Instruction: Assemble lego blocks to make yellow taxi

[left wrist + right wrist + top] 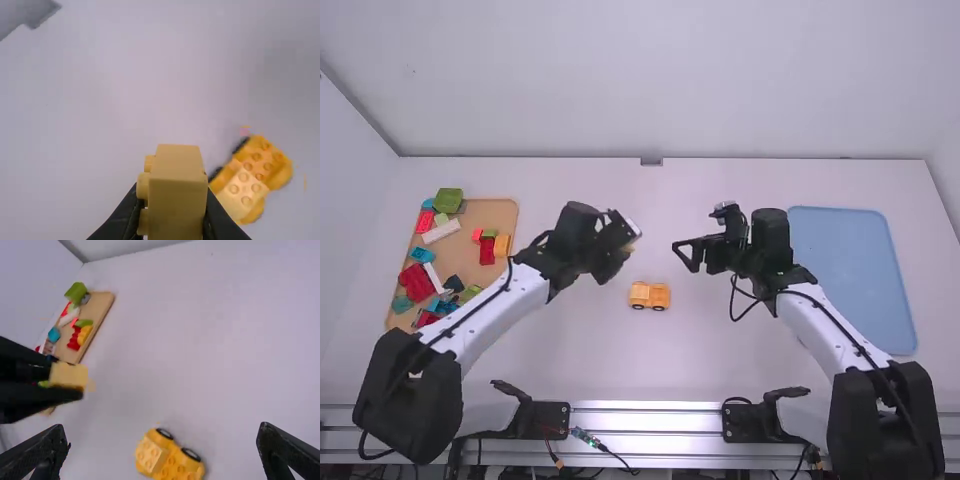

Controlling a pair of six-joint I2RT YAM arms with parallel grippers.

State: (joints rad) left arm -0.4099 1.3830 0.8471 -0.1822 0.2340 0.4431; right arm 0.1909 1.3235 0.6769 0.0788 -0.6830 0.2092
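High view, and there sat the half-built taxi (649,296) on the table, wheels down, between the two arms! A wheeled yellow base was done, and the right wrist view had a paler studded block (151,456) seated over part of it, with bare studs beside it. Over on the left, the left gripper (172,212) was pinching another yellow block (177,192), turned so its studs faced sideways and held clear of the car. The right gripper (163,437) had its fingers spread wide, nothing between them. So, by my reckoning, well along: that block looked like the next piece up, needing turning studs-up, lining up and pressing home. Whether more followed, I couldn't say; loose coloured bricks (418,283) lay on the tan board (501,211), at least one of them yellow. And lettering? No label or writing I could make out on the car.
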